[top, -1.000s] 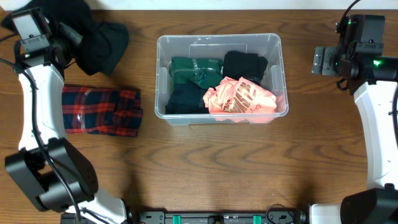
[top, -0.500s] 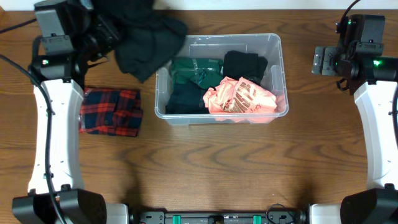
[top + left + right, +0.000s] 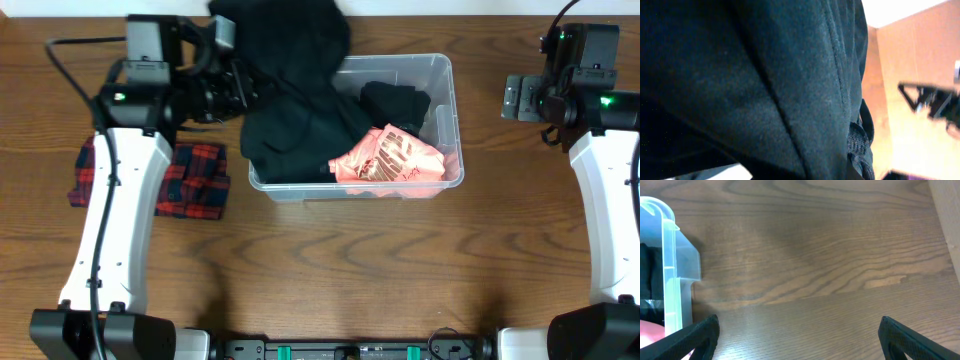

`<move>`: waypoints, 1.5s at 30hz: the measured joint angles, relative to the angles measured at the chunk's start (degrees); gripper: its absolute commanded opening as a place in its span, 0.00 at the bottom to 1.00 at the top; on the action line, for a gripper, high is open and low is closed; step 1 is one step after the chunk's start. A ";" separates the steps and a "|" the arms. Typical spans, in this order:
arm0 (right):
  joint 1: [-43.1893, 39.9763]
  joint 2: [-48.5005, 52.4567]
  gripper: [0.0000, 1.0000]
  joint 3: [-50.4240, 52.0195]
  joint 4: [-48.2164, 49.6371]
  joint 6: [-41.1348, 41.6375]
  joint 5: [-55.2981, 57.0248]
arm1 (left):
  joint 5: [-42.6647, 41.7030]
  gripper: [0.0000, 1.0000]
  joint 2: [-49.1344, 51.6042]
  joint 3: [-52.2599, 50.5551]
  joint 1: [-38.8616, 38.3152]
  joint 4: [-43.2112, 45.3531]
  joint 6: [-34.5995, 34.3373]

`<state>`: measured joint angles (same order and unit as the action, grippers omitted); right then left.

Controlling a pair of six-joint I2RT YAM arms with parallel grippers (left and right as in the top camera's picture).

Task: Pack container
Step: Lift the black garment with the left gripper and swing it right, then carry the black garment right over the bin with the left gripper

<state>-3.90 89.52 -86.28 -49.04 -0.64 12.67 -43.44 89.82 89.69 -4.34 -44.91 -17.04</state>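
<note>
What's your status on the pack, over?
Left gripper, jaws shut on black garment, draping over container. Right gripper, jaws open, idle aside. Pink garment lies inside container; plaid shirt not yet packed.

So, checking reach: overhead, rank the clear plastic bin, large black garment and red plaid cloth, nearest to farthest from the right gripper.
From the right gripper:
1. Clear plastic bin, table centre.
2. Black garment, over the bin's left end.
3. Red plaid cloth, far left.

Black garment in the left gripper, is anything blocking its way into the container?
Nothing visible blocks it. The black garment, held by the left gripper, hangs over the left half of the container. It is open-topped; a pink garment and a folded black item lie in its right side.
</note>
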 measured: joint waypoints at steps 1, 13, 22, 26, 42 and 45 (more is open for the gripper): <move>0.00 0.00 0.99 0.00 0.00 0.00 -0.02 | -0.17 0.06 0.00 0.00 -0.87 -0.79 1.05; 0.00 0.00 0.99 0.00 0.00 0.00 0.00 | 0.35 0.06 0.09 0.00 -7.04 -3.63 9.44; 0.00 0.00 0.99 0.00 0.00 0.00 0.00 | 2.10 0.06 3.34 0.00 -8.48 -3.89 10.03; 0.00 0.00 0.99 0.00 0.00 0.00 0.00 | 2.54 0.06 5.09 0.00 -8.48 -4.04 10.03; 0.00 0.00 0.99 0.00 0.00 0.00 0.00 | 3.48 0.06 10.75 0.00 -8.48 -3.67 10.01; 0.00 0.00 0.99 0.00 0.00 0.00 -0.02 | 4.87 0.06 11.02 0.00 -8.48 -3.61 10.01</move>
<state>-3.90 89.52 -86.28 -49.04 -0.64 12.64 -38.57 100.84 89.69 -12.82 -48.51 -7.03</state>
